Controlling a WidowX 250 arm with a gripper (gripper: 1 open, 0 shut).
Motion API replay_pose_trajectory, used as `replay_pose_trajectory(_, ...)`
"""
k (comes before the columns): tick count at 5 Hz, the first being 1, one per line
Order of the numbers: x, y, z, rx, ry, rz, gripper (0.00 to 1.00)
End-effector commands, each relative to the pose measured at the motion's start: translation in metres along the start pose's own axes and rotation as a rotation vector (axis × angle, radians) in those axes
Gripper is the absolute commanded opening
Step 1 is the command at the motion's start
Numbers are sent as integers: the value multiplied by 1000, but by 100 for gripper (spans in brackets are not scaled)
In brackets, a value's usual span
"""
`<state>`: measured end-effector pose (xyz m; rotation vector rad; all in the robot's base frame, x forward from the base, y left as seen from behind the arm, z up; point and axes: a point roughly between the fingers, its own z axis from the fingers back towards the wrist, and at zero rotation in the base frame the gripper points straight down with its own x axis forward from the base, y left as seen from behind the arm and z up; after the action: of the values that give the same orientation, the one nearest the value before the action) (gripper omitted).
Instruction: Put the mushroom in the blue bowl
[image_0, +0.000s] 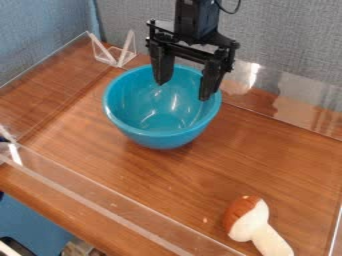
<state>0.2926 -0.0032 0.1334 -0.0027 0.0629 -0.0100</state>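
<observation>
Gripper (186, 88), jaws spread, nothing held, above blue bowl (143, 126) at bowl's far side. Mushroom (255, 228) — near R corner of wooden surface (127, 189) from where I stand, cap twd bowl, stem pointing away.

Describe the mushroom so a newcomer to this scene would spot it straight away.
Start from the big round turquoise-blue bowl on the wooden table, below the black gripper. In the picture, look down and to the right of it for the small mushroom lying on its side. Its reddish-brown cap and thick cream-white stem set it apart from the plain, glossy bowl.
</observation>
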Motion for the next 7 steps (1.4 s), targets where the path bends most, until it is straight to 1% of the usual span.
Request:
replay_pose_trajectory(1,-2,-18,-13,-3,25,-37,100)
replay_pose_trajectory(2,-8,-60,-33,-2,50,-138,100)
replay_pose_trajectory(3,-25,-111,-43,16,20,-268,100)
replay_pose_trajectory(4,-42,-138,-58,28,-2,-318,100)
replay_pose_trajectory(5,-43,-138,-76,33,4,-314,100)
replay_pose_trajectory(7,-39,-134,-93,49,13,-304,100)
